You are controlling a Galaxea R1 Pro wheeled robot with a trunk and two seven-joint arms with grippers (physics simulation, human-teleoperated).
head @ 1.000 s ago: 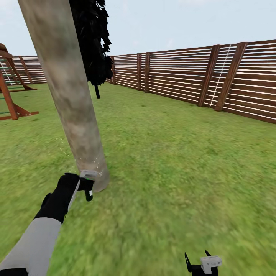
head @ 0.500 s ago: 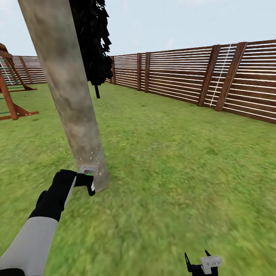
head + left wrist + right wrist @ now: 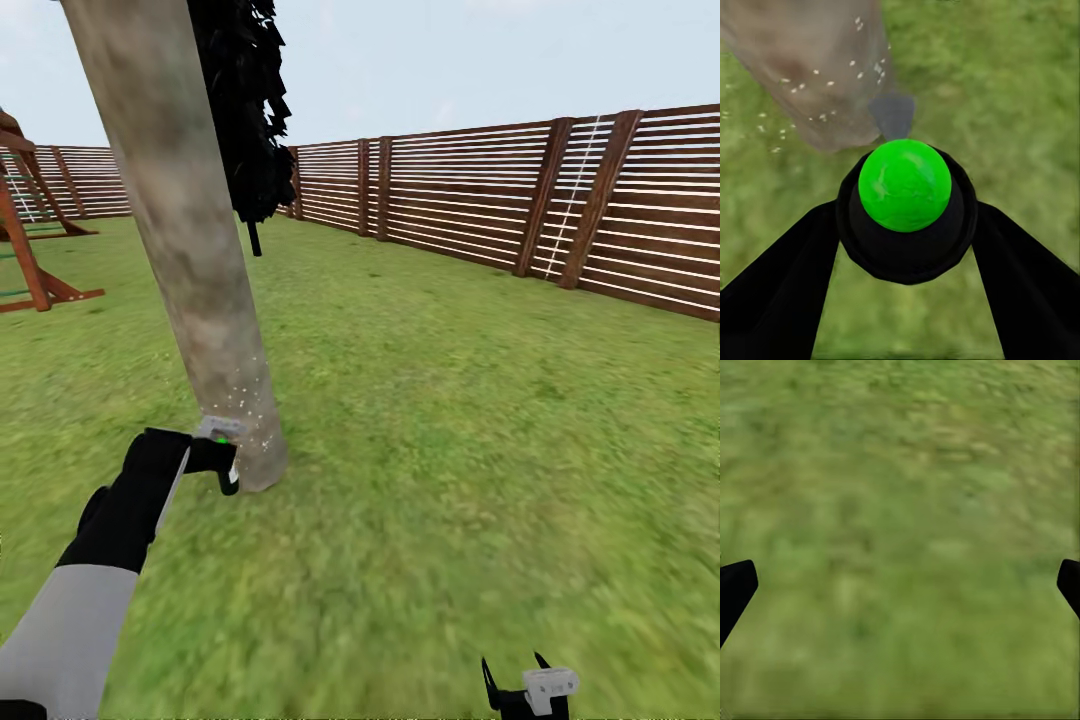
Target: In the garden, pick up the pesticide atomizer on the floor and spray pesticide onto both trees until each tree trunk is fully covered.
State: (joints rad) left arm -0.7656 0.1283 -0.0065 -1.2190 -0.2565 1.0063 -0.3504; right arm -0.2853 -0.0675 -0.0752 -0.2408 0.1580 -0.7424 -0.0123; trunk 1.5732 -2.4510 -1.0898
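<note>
Even, bright daylight under a pale sky — no cast shadows, no glare. Grass smears into blur near the camera; both wrist views are soft, their backgrounds unfocused.

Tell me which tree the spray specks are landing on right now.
The near tree with the thick beige-grey trunk, specks dotting its base beside the left gripper. The narrow all-black tree behind it stands farther off, unsprayed.

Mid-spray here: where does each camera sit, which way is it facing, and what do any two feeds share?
Head view: on the head, looking forward and down at the tree trunk, fence and grass; left gripper and right gripper show.
Left wrist view: along the left fingers, past the atomizer, toward the trunk base.
Right wrist view: facing grass.
Head and left wrist share trunk and pesticide specks.
</note>
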